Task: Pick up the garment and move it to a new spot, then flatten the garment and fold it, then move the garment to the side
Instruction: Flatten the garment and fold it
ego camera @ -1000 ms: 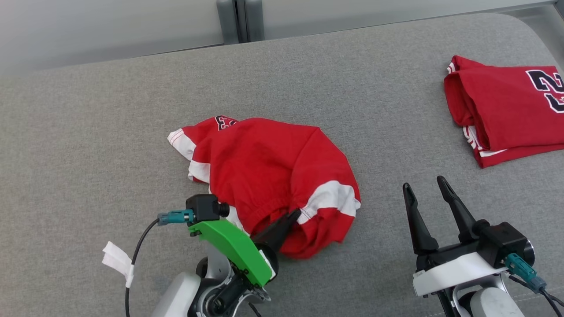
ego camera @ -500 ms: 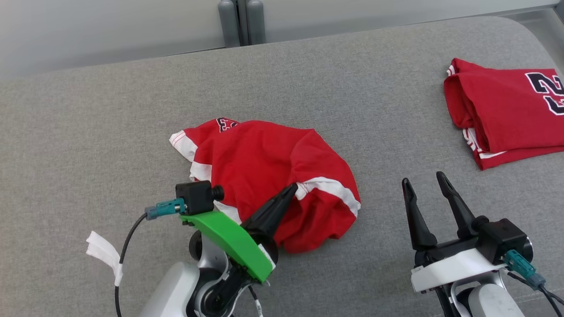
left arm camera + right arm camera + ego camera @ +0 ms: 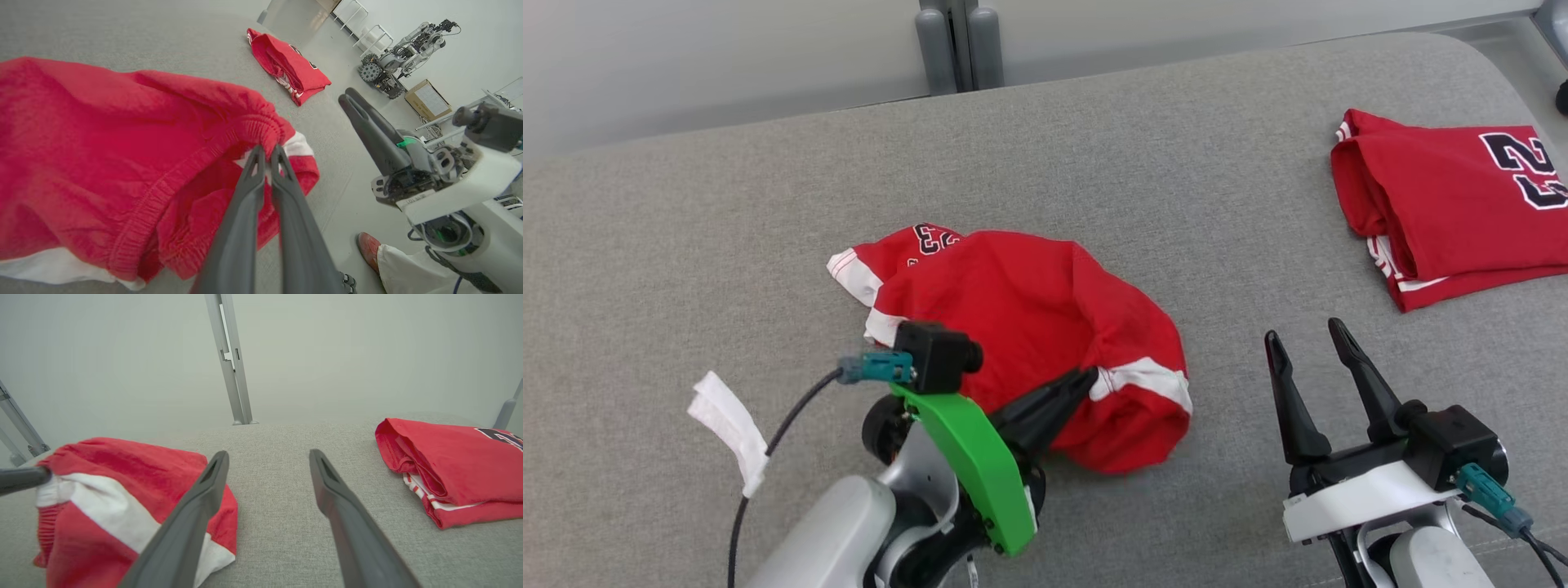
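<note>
A crumpled red garment (image 3: 1029, 327) with white stripes and a dark number lies mid-table on the grey cloth surface. My left gripper (image 3: 1086, 380) is shut on its elastic waistband at the near right edge, lifting that edge a little. In the left wrist view the two fingers pinch the gathered waistband (image 3: 267, 136), with my left gripper (image 3: 267, 150) closed tight. My right gripper (image 3: 1303, 339) stands open to the right of the garment, nothing between its fingers. In the right wrist view my right gripper (image 3: 267, 457) points at bare table, the garment (image 3: 122, 477) off to its left.
A second red garment (image 3: 1454, 204), folded, lies at the table's far right. The grey table (image 3: 1094, 147) runs back to a wall with a metal post (image 3: 947, 41). In the left wrist view a person's shoe (image 3: 367, 247) and another robot (image 3: 404, 49) stand on the floor.
My left gripper has shut on the waistband and raised that edge; the cloth bunches higher. The head camera has shifted slightly. My right gripper has stayed put.
</note>
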Robot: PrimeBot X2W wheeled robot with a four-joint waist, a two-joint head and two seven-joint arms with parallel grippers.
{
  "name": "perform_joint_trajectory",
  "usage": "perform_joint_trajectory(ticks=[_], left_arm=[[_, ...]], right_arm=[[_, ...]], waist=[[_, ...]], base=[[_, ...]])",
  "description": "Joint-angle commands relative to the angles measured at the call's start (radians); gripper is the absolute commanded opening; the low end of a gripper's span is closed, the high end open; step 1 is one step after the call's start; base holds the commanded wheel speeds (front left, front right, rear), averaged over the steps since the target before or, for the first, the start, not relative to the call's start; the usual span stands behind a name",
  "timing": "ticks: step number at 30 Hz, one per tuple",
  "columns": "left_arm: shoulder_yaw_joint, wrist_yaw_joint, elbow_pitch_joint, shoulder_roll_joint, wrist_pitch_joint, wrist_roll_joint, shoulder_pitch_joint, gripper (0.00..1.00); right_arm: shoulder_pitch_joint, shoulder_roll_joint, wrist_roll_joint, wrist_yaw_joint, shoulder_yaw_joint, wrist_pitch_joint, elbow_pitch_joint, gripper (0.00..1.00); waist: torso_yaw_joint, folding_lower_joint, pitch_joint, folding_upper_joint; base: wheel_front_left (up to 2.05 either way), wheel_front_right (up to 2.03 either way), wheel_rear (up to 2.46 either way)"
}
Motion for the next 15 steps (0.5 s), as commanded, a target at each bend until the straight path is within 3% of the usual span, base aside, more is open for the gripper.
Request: perform_joint_trajectory(ticks=[1, 2, 3, 4, 5, 15], left_arm=[[-0.006, 0.005, 0.01, -0.005, -0.012, 0.004, 0.027, 0.0], [-0.009, 0.007, 0.018, -0.01, -0.02, 0.003, 0.039, 0.0], [-0.012, 0.008, 0.025, -0.015, -0.031, 0.005, 0.052, 0.34], [-0.015, 0.009, 0.03, -0.019, -0.04, 0.006, 0.063, 0.75], [-0.016, 0.009, 0.035, -0.023, -0.057, 0.008, 0.077, 1.0], [-0.01, 0.007, 0.05, -0.072, -0.098, -0.09, 0.172, 1.0]], right_arm=[[-0.005, -0.003, 0.003, -0.001, -0.004, 0.0, -0.004, 1.0], [-0.004, -0.002, 0.003, -0.001, -0.006, 0.0, -0.004, 1.0], [-0.002, -0.002, 0.001, -0.001, -0.01, 0.0, -0.005, 1.0], [0.0, -0.002, 0.0, -0.001, -0.013, 0.0, -0.005, 1.0], [0.002, -0.002, -0.001, -0.001, -0.015, 0.0, -0.005, 1.0], [0.008, -0.003, -0.005, -0.001, -0.012, 0.0, -0.002, 1.0]], waist=[[0.002, 0.0, 0.006, 0.0], [0.004, 0.0, 0.008, 0.0], [0.007, 0.0, 0.009, 0.0], [0.01, 0.0, 0.009, 0.0], [0.014, 0.0, 0.008, 0.0], [0.038, 0.0, -0.009, 0.0]], base=[[0.0, 0.0, 0.0], [0.0, 0.0, 0.0], [0.0, 0.0, 0.0], [0.0, 0.0, 0.0], [0.0, 0.0, 0.0], [0.0, 0.0, 0.0]])
